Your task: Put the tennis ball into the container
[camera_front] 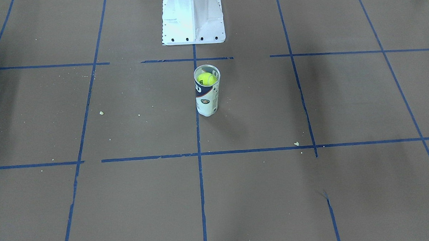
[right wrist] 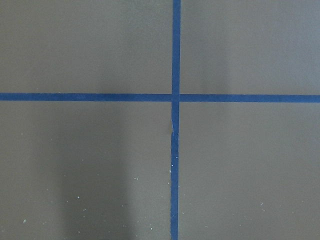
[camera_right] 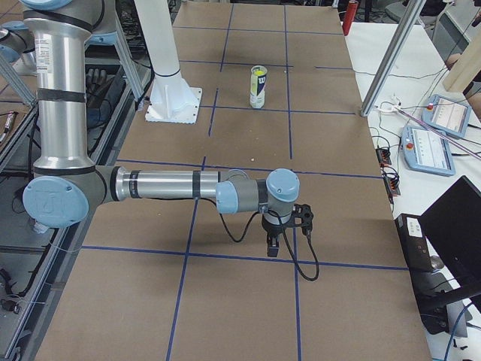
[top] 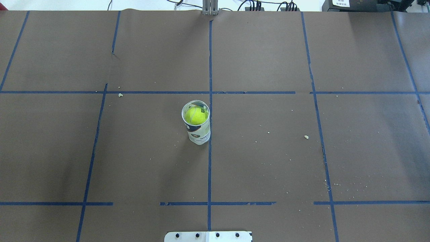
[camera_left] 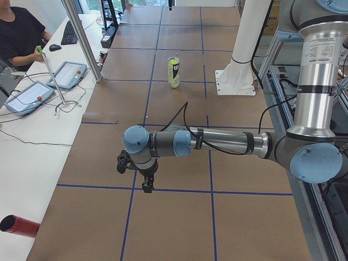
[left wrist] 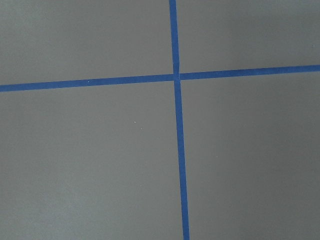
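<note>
Tennis ball (top: 196,115) sits partly hidden inside upright container (top: 200,134).

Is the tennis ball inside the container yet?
Inside: the tennis ball sits just below the rim of the upright container, visible through its open top.

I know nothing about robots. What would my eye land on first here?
The bright yellow-green tennis ball, sitting just inside the top of the clear container, which stands upright near the middle of the brown table, beside a blue tape line. Then the silver, blue-jointed left arm and right arm, each stretched low over a table end, away from the container.
</note>
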